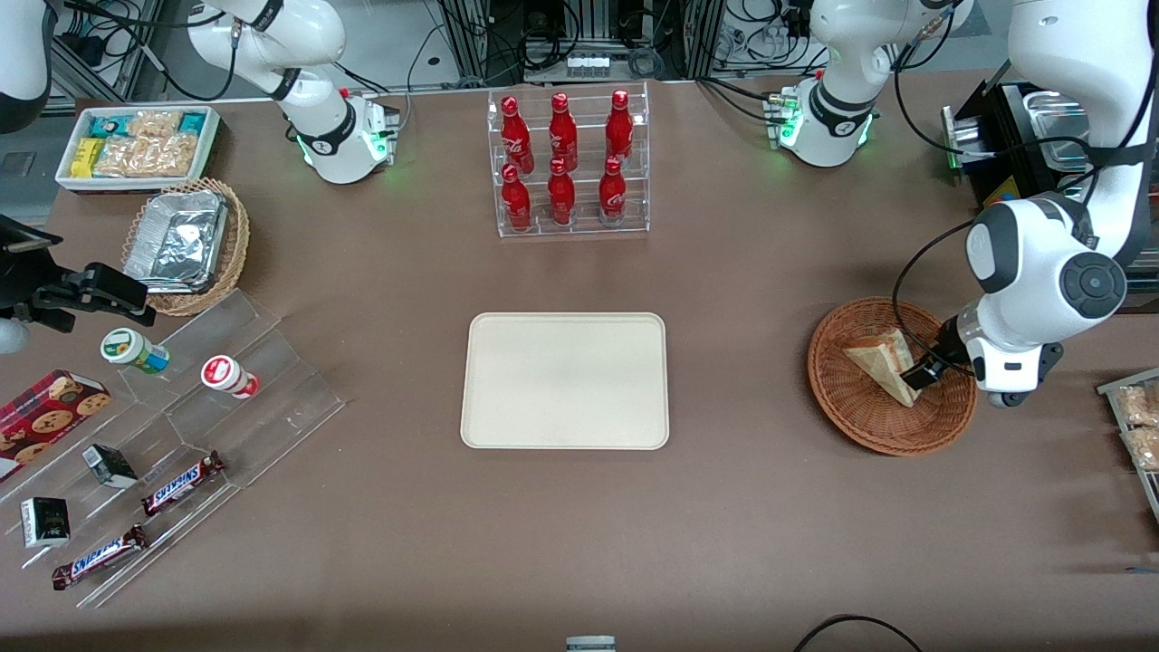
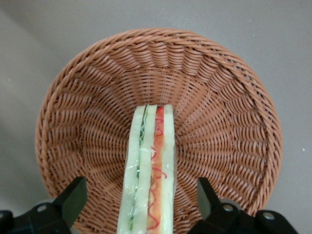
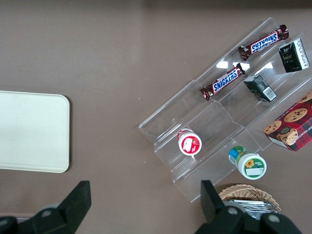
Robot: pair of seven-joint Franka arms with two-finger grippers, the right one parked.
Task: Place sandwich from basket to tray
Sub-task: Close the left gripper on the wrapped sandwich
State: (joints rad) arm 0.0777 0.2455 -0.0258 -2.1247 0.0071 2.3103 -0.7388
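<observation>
The sandwich [image 1: 880,360] is a wrapped pale wedge standing on edge in the reddish-brown wicker basket [image 1: 865,433], toward the working arm's end of the table. My left gripper [image 1: 924,371] is low over the basket, at the end of the sandwich. In the left wrist view the sandwich [image 2: 148,170] shows green and red filling and stands between the two black fingers [image 2: 73,199]. The gripper [image 2: 140,197] is open, with a gap on each side of the sandwich. The basket's woven wall [image 2: 229,97] surrounds it. The cream tray [image 1: 566,380] lies bare at mid-table.
A clear rack of red bottles [image 1: 569,163] stands farther from the front camera than the tray. A tan wicker basket with foil containers [image 1: 186,244], a white snack bin [image 1: 136,145] and a clear stepped stand with snacks [image 1: 181,453] lie toward the parked arm's end.
</observation>
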